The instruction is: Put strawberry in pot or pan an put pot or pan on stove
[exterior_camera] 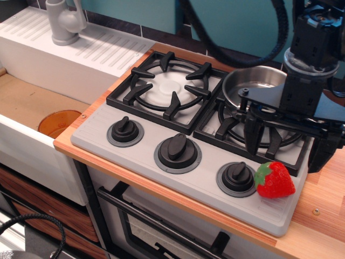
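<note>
The red strawberry (275,180) with its green top lies on the front right corner of the grey stove (140,156), beside the right knob (236,177). The shiny steel pan (251,84) sits on the back of the right burner, partly hidden by my arm. My gripper (285,141) hangs over the right burner, just behind and above the strawberry, with its black fingers spread apart and nothing between them.
The left burner grate (168,89) is bare. Two more knobs (125,131) (177,151) line the stove front. An orange basin (59,123) sits in the sink at left, with a grey faucet (63,21) behind. The wooden counter edge (323,216) runs at right.
</note>
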